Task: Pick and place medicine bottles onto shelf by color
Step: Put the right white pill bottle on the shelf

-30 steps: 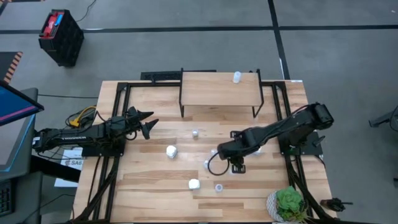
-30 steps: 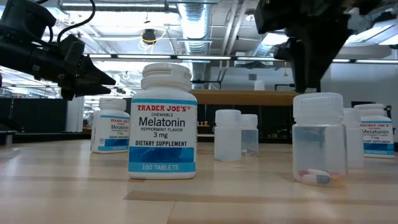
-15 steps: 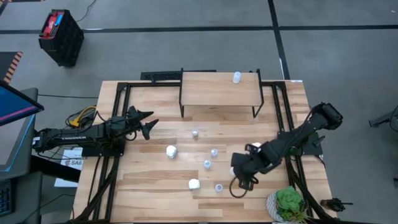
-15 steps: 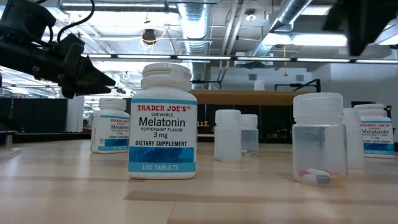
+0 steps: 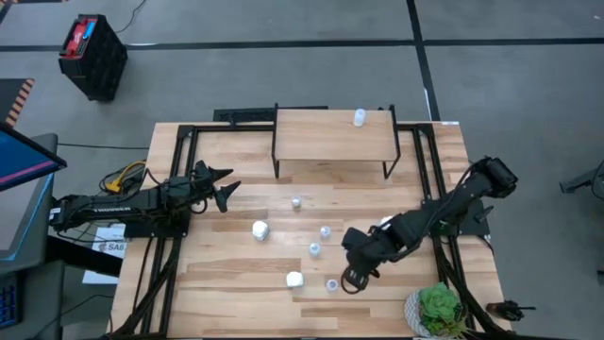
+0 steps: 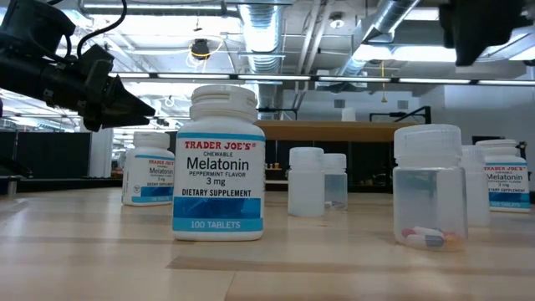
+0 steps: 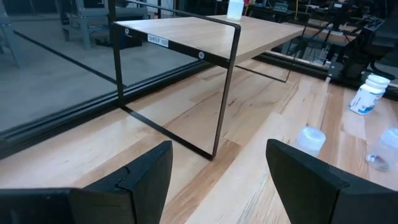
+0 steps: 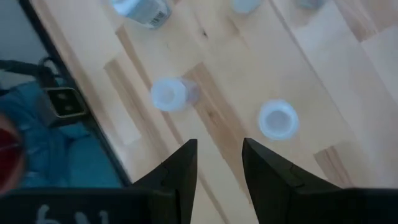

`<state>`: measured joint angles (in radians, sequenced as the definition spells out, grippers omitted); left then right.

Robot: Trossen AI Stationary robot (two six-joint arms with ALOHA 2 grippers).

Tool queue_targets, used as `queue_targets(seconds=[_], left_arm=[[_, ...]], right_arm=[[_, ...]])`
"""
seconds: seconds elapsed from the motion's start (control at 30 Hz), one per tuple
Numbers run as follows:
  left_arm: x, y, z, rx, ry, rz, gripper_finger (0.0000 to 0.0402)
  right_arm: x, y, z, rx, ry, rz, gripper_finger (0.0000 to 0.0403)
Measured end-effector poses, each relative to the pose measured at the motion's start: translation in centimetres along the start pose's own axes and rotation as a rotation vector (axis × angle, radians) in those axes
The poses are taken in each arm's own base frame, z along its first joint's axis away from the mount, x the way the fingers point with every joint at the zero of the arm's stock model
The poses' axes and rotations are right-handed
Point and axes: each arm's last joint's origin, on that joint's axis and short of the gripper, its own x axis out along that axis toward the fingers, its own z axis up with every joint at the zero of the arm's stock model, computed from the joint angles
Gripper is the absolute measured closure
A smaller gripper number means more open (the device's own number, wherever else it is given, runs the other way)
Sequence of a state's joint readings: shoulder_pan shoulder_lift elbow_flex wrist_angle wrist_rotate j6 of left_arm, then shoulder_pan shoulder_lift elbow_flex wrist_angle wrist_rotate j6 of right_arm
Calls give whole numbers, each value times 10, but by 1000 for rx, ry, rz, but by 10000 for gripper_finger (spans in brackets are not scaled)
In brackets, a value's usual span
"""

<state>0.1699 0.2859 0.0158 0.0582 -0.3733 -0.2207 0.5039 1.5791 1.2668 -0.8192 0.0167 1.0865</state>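
Note:
The shelf point(image 5: 335, 137) stands at the table's far middle with one small pale bottle point(image 5: 360, 117) upright on its far right corner. On the table stand chunky white bottles point(image 5: 260, 229) point(image 5: 294, 280) and small translucent ones point(image 5: 296, 202) point(image 5: 325, 231) point(image 5: 314, 248) point(image 5: 332, 284). My right gripper point(image 5: 351, 279) is open and empty above the table, just right of the nearest translucent bottle point(image 8: 278, 119). My left gripper point(image 5: 226, 189) is open and empty at the left, facing the shelf point(image 7: 186, 34).
Another white bottle point(image 5: 387, 224) stands partly under my right arm. A green potted plant point(image 5: 436, 310) sits at the table's near right corner, close to my right arm. In the low view a labelled white bottle point(image 6: 219, 163) stands nearest, with translucent bottles point(image 6: 429, 186) beside it.
My right gripper has swung from over the middle bottles toward the table's near edge and risen, then shifted a little toward the left, to a spot beside the nearest translucent bottle. The bottles stand as before.

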Motion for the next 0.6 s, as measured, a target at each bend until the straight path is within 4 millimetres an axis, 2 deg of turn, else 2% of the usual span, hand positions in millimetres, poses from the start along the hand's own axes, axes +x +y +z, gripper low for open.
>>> queue_targets(seconds=[0.23,0.43,0.6], left_arm=[[0,0,0,-7,0,0,155],[0,0,0,-8,0,0,155],[0,0,0,-8,0,0,155]], right_arm=[[1,-7,10,-158,14,-13,238],[3,-12,17,-239,9,-25,198],[4,-12,13,-256,32,-49,169]])
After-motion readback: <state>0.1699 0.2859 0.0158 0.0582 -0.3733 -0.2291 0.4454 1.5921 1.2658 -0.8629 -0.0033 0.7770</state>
